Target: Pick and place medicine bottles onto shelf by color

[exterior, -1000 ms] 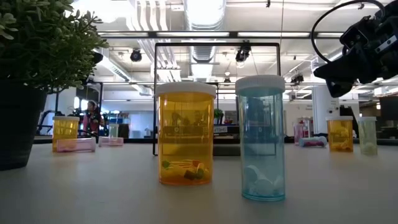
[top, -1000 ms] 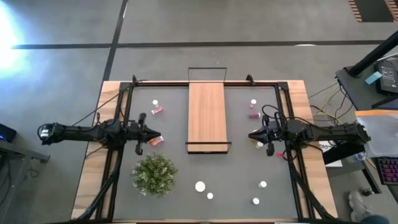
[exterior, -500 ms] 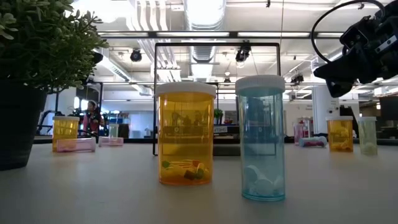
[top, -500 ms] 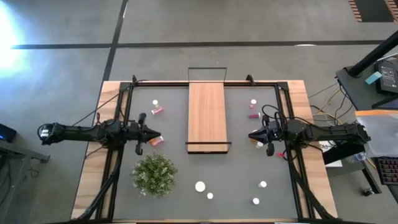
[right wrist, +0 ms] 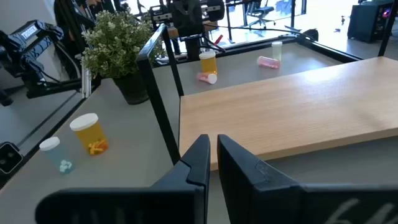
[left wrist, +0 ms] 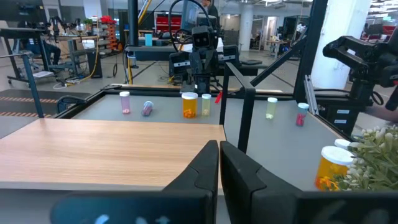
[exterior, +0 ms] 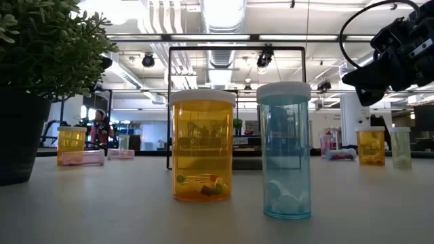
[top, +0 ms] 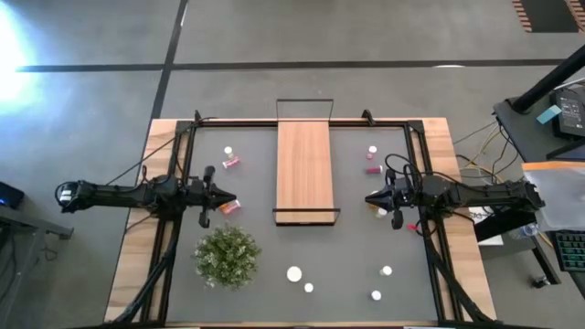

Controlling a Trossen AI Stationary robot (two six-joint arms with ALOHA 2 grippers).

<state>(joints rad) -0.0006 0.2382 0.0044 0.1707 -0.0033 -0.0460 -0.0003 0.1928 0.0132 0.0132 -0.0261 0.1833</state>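
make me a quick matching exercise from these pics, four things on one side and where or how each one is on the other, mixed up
Things:
1. shelf
2. plant
3. left gripper
4. blue bottle

Places or states:
A. stands upright beside an orange bottle
B. shut, at the shelf's left side
C. lies along the middle of the table
D. stands at the table's front left

Pairs: 1-C, 2-D, 3-B, 4-A

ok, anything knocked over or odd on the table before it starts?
A few pink bottles lie on their sides: two left of the shelf at, one right of it at. Otherwise the bottles stand upright; shelf bare, nothing spilled.
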